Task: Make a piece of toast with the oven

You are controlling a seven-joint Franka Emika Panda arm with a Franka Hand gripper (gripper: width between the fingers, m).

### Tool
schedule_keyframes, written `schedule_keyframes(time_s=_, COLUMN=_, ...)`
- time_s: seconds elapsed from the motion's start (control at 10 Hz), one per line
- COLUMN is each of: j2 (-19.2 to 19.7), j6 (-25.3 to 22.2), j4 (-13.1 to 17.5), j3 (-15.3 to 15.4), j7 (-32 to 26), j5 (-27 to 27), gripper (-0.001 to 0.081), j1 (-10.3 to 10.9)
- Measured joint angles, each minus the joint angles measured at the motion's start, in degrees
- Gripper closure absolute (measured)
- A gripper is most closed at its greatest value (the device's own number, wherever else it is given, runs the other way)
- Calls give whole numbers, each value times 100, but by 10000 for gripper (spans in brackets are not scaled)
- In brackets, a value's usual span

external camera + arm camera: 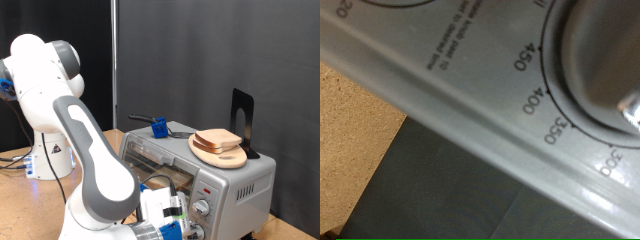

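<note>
Wooden table (12, 160) (oven (225, 180) atop)

Oven (470, 110) dial: 450, 400, 350

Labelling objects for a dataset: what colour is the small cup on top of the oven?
Blue: the small cup sits on the silver oven, clearest in the exterior view.

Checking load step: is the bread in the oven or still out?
Out. The bread lies on the wooden board atop the oven.
</note>
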Motion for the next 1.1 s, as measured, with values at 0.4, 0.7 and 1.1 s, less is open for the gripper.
schedule_keyframes(time_s=0.4, j2=-24, j6=92, j4=-49, j3=2, j7=-5, j5=0, gripper=806, j1=1)
schedule_keyframes(time_s=0.7, j2=-23, j6=140, j4=-132, j3=6, j7=-17, j5=-1, gripper=534, j1=61)
schedule_keyframes(time_s=1.1, j2=-23, j6=191, j4=-192, j3=18, j7=-62, j5=9, gripper=142, j1=88)
